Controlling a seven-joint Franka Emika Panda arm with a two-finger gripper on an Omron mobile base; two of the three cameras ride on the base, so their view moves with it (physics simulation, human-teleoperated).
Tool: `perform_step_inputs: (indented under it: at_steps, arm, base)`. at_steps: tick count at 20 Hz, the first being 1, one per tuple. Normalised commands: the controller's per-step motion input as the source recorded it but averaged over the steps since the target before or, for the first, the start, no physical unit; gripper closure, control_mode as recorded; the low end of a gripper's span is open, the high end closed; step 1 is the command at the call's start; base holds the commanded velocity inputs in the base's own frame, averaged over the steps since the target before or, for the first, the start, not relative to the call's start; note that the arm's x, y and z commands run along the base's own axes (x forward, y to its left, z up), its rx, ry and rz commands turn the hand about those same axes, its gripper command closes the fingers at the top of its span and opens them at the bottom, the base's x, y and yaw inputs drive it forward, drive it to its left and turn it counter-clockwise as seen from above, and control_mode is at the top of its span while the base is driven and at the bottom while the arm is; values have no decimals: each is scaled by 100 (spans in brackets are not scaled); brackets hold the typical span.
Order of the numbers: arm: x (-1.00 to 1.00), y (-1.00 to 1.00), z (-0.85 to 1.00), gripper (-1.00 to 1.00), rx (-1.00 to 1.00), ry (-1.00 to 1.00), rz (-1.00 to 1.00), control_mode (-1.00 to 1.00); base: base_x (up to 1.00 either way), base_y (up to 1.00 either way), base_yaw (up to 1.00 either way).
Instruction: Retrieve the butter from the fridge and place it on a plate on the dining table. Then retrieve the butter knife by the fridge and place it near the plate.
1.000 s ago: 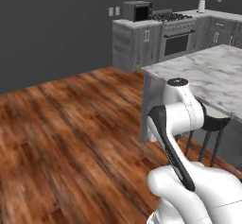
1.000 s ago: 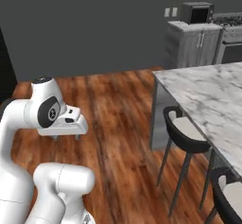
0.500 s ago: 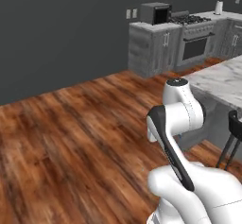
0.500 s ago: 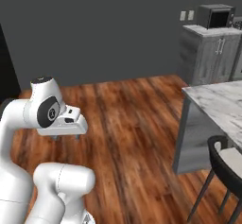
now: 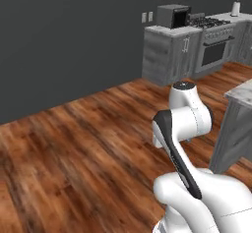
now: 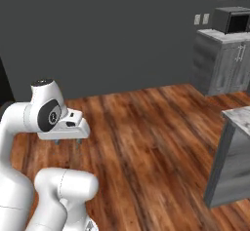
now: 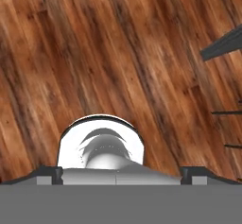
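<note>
Wood floor — marble-topped dining table (image 6: 238, 116) corner

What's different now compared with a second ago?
The whole view has swung: the base is turning, so the marble table has slid almost out to the right edge and more dark wall shows. The arm kept its folded pose, and the gripper stayed open and empty.

A microwave (image 5: 173, 15) sits on grey cabinets (image 5: 167, 55) beside the oven (image 5: 214, 52).
</note>
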Motion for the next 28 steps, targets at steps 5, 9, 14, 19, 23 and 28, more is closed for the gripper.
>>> perform_step_inputs:
  at_steps: [5, 9, 14, 19, 23, 28]
  arm:
    - [0, 0, 0, -100, 0, 0, 0, 100]
    - [0, 0, 0, -100, 0, 0, 0, 100]
    - [0, 0, 0, -100, 0, 0, 0, 100]
    - [0, 0, 0, -100, 0, 0, 0, 100]
    - [0, 0, 0, -100, 0, 0, 0, 100]
    - [0, 0, 0, -100, 0, 0, 0, 100]
  base:
    - [100, 81, -39]
    - [100, 72, -36]
    - [100, 72, -34]
    - [100, 71, -39]
    - [100, 65, -49]
    - [100, 62, -53]
